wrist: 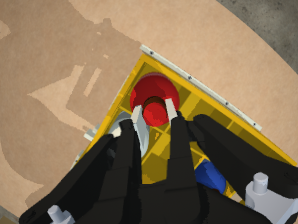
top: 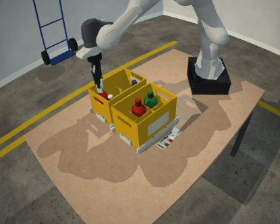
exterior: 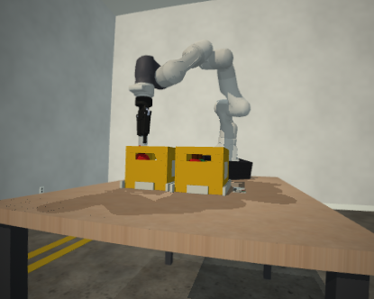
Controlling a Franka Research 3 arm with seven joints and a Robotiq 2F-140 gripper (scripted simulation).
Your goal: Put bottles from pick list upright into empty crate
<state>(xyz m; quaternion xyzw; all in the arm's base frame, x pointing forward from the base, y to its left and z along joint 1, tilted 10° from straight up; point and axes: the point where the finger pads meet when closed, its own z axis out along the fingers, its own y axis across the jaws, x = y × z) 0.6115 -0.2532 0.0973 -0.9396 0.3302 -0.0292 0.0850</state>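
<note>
Pinching the red bottle (top: 102, 96) (wrist: 155, 90) by its slim round neck, the pincer (top: 99, 90) (exterior: 142, 143) (wrist: 155, 112) is reaching into the yellow, thin-walled far crate (top: 100, 108) (exterior: 147, 173) (wrist: 131, 82), above the smooth, wood-grained tabletop (top: 102, 199) (exterior: 168, 225) (wrist: 45, 75).

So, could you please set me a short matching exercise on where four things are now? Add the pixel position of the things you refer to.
1. gripper (top: 100, 90) (exterior: 142, 143) (wrist: 155, 112)
2. green bottle (top: 151, 102)
3. blue bottle (top: 134, 81) (wrist: 210, 176)
4. pick list (top: 168, 140)

A. in the crate (top: 125, 135) (exterior: 201, 177) nearer the paper strip
B. closed on a red bottle (top: 102, 96) (exterior: 142, 157) (wrist: 155, 85)
C. on the table (top: 108, 202) (exterior: 168, 230) (wrist: 40, 65)
D. in the crate (top: 100, 107) (exterior: 147, 173) (wrist: 121, 92) farther from the strip

Pairs: 1-B, 2-A, 3-D, 4-C
</note>
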